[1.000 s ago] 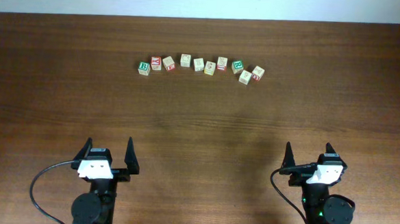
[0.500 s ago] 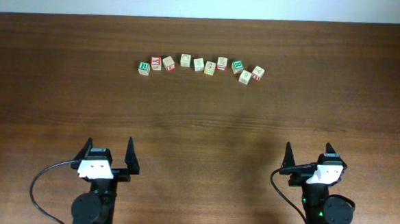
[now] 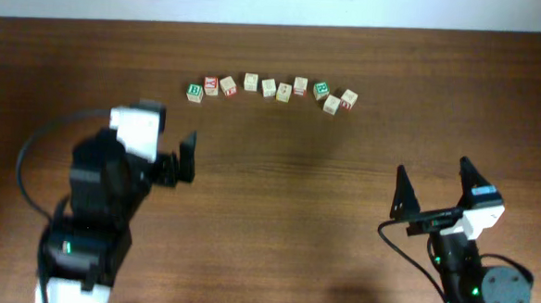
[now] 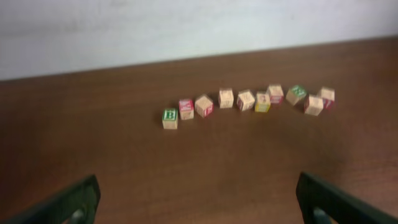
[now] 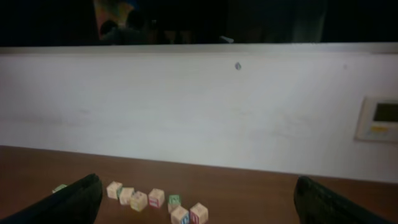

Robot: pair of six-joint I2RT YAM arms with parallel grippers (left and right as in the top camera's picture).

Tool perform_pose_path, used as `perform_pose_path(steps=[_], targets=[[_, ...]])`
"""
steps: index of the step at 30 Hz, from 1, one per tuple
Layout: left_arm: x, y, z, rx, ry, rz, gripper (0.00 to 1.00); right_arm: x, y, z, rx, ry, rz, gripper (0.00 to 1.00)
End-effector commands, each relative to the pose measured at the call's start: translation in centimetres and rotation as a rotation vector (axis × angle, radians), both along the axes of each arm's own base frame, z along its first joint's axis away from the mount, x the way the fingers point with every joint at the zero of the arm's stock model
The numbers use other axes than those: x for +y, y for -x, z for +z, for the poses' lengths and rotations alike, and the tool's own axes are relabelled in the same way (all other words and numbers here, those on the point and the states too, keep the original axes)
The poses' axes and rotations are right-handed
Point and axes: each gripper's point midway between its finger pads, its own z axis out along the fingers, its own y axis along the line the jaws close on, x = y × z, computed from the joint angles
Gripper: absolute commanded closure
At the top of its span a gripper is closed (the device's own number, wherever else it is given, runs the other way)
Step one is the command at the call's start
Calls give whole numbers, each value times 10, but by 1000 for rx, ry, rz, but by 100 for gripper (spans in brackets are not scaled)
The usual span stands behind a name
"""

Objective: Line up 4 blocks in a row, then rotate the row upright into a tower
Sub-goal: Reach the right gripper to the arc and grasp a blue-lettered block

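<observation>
1. L wrist view: L gripper (image 4: 198, 183) is spread wide. Its dark fingers (image 4: 68, 202) sit at both bottom corners w/ bare table (image 4: 93, 149) btw them.
2. Same view: the row of blocks (image 4: 226, 98) lies ahead, well apart from the tips. It runs in a loose line across mid-frame, short of the white wall (image 4: 186, 31).
3. Pale blocks (image 4: 245, 100) fill the middle of the row. A green "B" block (image 4: 170, 117) caps the left end, w/ a red-faced block (image 4: 186, 108) just beside it. A yellow-faced block (image 4: 262, 102) sits further right and a second green block (image 4: 297, 94) is near the right end. Pic is blurry, so the pale letters can't be read.
4. R wrist view: R gripper (image 5: 198, 182) is spread wide too, w/ fingers low left & low right. The row shows small at the bottom edge, left of centre, on the table in front of the wall. A wall panel (image 5: 379, 118) hangs at far right. It's dim, so block faces are hard to tell apart.
5. Overhead: the row sits toward the far side of the table, approx. centre, all blocks standing on the wood.
6. Overhead: the L arm (image 3: 101, 198) stands closer to the row. One dark finger is below the green "B" end, apart from it. The other is hidden by the white camera housing (image 3: 137, 124).
7. Overhead: the R gripper is at the near right, both fingers showing & spread, well apart from the row. A black cable (image 3: 28, 167) loops by the L arm.
</observation>
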Motion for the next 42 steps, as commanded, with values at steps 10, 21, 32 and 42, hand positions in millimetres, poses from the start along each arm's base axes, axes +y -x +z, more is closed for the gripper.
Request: perform_pose_path(steps=[10, 21, 32, 42], targets=[[-22, -124, 21, 321, -65, -64, 1, 64, -236, -33, 821, -50, 296, 2], [17, -164, -63, 480, -29, 356, 1, 88, -266, -233, 1261, -246, -251, 30], [1, -167, -85, 525, -54, 327, 1, 94, -282, -296, 1243, -107, -287, 58], [0, -167, -85, 525, -54, 326, 1, 89, -273, -296, 1278, -83, -314, 74]])
